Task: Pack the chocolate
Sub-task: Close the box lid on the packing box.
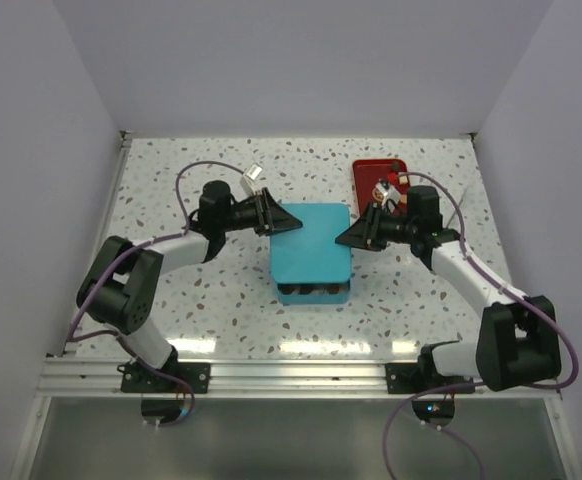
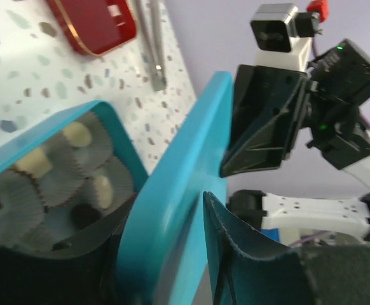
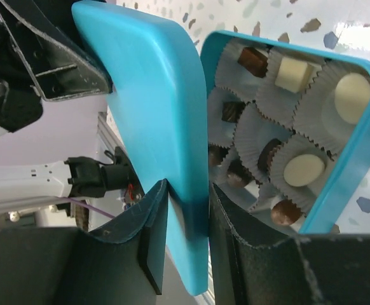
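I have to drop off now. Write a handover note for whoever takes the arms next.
Right gripper: clamped on the right edge of the teal lid.
Left gripper: straddles the lid's opposite edge; grip unclear.
The chocolates sit in paper cups inside the teal box. The lid is held over the box, not seated.
Done: chocolates in the box.
Left: lower and seat the lid, then release.

The black two-finger left gripper (image 1: 293, 225) points toward 3 o'clock, jaws slack; the right gripper (image 1: 341, 239), toward 9 o'clock, clamps a teal lid (image 3: 147, 95).
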Tool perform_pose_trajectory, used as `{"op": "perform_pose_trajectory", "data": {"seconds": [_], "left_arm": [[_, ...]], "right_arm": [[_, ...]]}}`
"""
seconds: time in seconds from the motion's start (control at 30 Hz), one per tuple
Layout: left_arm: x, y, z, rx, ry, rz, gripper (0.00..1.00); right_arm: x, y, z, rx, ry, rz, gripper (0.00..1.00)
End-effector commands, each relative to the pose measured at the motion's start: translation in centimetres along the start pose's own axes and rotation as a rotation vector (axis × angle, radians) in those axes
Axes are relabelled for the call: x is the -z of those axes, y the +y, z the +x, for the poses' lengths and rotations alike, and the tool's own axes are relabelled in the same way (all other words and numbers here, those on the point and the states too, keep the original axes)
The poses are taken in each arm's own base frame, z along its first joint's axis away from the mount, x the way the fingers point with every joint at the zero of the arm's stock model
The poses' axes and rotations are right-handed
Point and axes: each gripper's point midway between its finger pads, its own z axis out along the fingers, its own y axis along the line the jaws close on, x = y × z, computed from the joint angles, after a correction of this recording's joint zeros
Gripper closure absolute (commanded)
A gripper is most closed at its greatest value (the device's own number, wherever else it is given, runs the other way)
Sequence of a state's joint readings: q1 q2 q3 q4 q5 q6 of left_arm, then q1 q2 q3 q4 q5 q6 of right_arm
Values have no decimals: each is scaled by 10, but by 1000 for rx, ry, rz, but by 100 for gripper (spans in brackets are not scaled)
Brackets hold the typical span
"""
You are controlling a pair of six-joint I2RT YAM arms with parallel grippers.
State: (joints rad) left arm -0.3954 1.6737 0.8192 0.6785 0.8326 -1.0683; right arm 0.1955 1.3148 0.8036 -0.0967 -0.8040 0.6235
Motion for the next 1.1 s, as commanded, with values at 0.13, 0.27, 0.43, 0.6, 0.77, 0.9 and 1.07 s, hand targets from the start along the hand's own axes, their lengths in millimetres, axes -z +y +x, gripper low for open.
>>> {"op": "perform_pose_trajectory", "data": {"seconds": [0.13,0.27,0.43,0.6,0.77,0.9,1.07], "left_arm": [[4,23,-5,-140,2,-186,55],[1,38,-7,-169,6,-241,55],[-2,61,-8,-178,22,-325,53],[-2,78,-9,-214,33,-403,52],[3,97,-3,-225,55,-491,49],[8,110,1,-229,65,-554,48],[12,123,5,-234,77,-602,47]], "right_arm": [[-2,-13,7,-26,-6,32,76],[-4,-22,10,-49,2,64,76],[-9,-39,16,-73,20,109,76],[-12,-56,26,-95,51,159,77],[-12,-62,27,-100,58,183,77],[-12,-67,32,-109,75,203,77],[-13,-75,35,-121,86,226,77]]}}
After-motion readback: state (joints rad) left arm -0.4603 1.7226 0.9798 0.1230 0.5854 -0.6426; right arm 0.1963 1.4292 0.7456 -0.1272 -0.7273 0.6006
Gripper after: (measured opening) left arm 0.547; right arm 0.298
